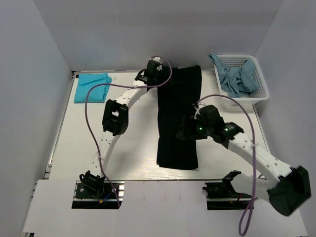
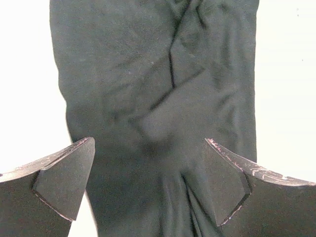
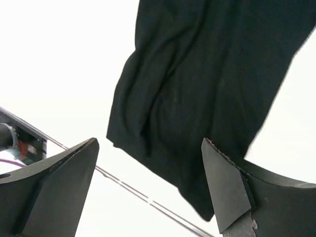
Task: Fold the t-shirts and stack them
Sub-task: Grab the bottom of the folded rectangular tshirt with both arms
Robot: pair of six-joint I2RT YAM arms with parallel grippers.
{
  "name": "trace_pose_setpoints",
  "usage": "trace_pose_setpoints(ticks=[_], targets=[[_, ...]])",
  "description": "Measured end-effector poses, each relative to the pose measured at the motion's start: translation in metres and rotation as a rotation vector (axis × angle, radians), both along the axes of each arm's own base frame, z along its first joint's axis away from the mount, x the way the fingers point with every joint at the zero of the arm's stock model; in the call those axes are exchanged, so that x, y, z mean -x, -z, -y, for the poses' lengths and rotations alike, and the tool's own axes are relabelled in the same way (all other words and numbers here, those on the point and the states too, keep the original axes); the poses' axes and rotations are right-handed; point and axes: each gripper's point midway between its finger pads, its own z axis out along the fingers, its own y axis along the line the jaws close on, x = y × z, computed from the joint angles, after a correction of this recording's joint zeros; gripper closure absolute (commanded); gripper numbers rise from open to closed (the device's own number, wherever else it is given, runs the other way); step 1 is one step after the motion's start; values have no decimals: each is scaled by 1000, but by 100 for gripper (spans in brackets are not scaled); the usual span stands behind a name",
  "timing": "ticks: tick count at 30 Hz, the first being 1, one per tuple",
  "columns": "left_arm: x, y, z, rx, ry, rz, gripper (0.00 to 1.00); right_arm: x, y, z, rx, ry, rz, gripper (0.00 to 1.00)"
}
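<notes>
A large black t-shirt (image 1: 178,118) lies on the table as a long narrow strip running from the back to the front. My left gripper (image 1: 157,75) hovers at its far end, open, with wrinkled black cloth (image 2: 158,98) under and between the fingers (image 2: 64,177). My right gripper (image 1: 186,132) is over the strip's middle, also open and holding nothing; the shirt's near end (image 3: 197,98) shows beyond its jaws (image 3: 149,143). A folded teal t-shirt (image 1: 92,80) sits at the back left. Greyish-blue t-shirts (image 1: 237,76) are heaped in the basket.
A white mesh basket (image 1: 262,89) stands at the back right corner. Grey walls close in the table on the left, back and right. The table's front edge (image 3: 128,187) runs just below the black shirt's near end. Purple cables loop off both arms.
</notes>
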Motion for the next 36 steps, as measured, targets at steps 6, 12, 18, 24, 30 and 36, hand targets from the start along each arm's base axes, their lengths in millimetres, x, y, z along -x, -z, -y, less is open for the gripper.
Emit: trace_pose_setpoints(ticks=[6, 12, 18, 24, 30, 36], targets=[[62, -125, -42, -23, -8, 17, 1, 34, 18, 48, 15, 237, -73, 10], [225, -152, -77, 50, 54, -92, 1, 71, 51, 78, 45, 383, -206, 10], [396, -15, -95, 24, 160, -514, 15, 87, 71, 78, 92, 373, -326, 10], [478, 28, -101, -13, 221, -693, 19, 104, 94, 76, 131, 329, -433, 23], [480, 33, -63, 3, 299, -674, 23, 104, 98, 69, 114, 282, -445, 30], [483, 54, -54, -56, 313, -691, 50, 103, 106, 66, 134, 236, -466, 40]])
